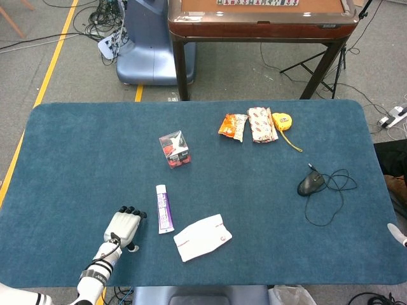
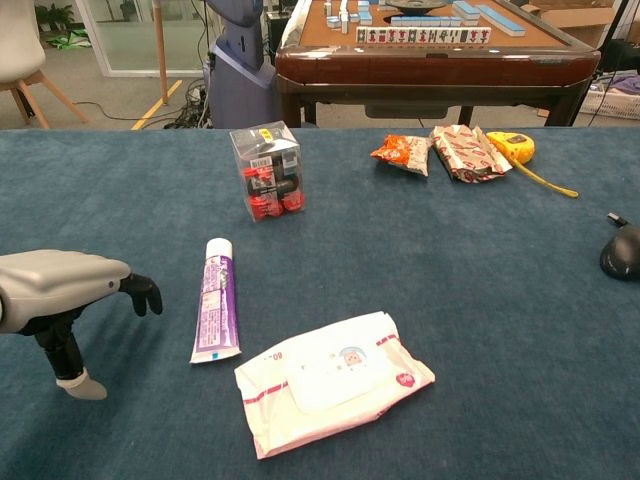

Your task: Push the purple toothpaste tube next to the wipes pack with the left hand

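My left hand (image 2: 60, 290) hovers low over the blue counter (image 1: 76, 152), palm down, its fingers (image 2: 142, 293) apart and gripping nothing, a clear gap between them and the purple toothpaste tube (image 2: 216, 298); the tube lies flat, white cap pointing away from me, its flat end just beside the near corner of the wipes pack (image 2: 335, 377), which rests to its right; in the head view my left hand (image 1: 123, 225) sits left of the tube (image 1: 164, 208) and the pack (image 1: 203, 237); further back stand a clear box of red items (image 2: 268, 170), two snack packets (image 2: 440, 148), a yellow tape measure (image 2: 512, 146) and a mouse (image 1: 311, 183); my right hand just shows at the right edge of the head view.
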Tool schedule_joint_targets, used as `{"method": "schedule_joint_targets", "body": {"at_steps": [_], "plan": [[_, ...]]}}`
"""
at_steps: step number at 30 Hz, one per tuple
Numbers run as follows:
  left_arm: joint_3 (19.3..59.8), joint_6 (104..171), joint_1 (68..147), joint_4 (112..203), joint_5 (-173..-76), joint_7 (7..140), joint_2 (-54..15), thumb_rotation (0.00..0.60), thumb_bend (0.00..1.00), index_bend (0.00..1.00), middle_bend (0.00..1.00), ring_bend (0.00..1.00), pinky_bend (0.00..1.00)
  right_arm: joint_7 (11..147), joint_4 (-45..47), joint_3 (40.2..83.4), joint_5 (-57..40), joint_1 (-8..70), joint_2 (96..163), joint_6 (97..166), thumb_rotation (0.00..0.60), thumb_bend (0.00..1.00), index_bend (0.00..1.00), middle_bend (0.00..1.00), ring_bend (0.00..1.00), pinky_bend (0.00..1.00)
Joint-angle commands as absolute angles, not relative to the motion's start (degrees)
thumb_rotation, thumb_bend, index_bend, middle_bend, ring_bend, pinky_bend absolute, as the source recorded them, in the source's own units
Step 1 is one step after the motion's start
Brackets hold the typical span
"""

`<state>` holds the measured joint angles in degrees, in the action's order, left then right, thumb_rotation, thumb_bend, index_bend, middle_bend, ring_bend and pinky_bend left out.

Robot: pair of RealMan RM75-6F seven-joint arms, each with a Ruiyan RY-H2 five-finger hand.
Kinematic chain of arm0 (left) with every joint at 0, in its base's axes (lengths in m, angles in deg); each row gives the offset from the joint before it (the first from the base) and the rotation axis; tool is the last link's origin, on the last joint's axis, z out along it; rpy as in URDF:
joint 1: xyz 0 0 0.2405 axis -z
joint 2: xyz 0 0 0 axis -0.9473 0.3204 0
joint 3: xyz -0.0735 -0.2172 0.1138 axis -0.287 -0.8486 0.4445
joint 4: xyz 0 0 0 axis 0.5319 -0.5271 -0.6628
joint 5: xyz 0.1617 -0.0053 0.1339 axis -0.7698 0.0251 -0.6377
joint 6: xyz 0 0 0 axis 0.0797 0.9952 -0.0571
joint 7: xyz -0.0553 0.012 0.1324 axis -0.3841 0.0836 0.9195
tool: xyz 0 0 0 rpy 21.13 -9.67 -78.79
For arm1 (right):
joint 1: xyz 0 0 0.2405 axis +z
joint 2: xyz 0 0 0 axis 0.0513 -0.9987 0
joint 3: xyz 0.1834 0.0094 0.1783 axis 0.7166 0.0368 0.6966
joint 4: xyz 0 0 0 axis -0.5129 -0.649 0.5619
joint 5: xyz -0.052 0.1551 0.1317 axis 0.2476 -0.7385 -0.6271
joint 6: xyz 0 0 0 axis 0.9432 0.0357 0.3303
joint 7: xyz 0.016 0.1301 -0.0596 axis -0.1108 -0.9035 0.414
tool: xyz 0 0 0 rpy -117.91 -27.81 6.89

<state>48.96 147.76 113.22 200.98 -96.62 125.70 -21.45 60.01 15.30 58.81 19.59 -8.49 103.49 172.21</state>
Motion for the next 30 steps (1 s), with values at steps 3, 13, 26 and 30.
{"method": "schedule_joint_targets", "body": {"at_steps": [3,13,26,30], "plan": [[49.28,148.04,113.25,201.34,-97.28,125.92,-22.15,0.6,0.0,0.23,0.24,0.12,0.09,59.87,15.29,58.82,19.59,-8.55,103.45,172.29,0.6,0.0,0.3,0.43,0.3,0.36],[48.93,147.42,113.69,200.16,-98.34,125.6,-24.5,0.6,0.0,0.22,0.24,0.12,0.09,58.84,15.09,59.01,19.3,-8.81,103.23,172.63,0.6,0.0,0.3,0.43,0.3,0.36],[48.18,145.58,114.56,199.93,-97.67,124.93,-25.8,0.6,0.0,0.2,0.23,0.12,0.09,57.29,14.72,59.27,19.01,-9.27,103.07,173.38,0.6,0.0,0.3,0.43,0.3,0.36],[47.91,145.16,115.11,199.63,-97.45,125.06,-26.36,0.6,0.0,0.19,0.23,0.12,0.09,56.67,14.51,59.42,18.81,-9.48,103.01,173.69,0.6,0.0,0.3,0.43,0.3,0.36]]}}
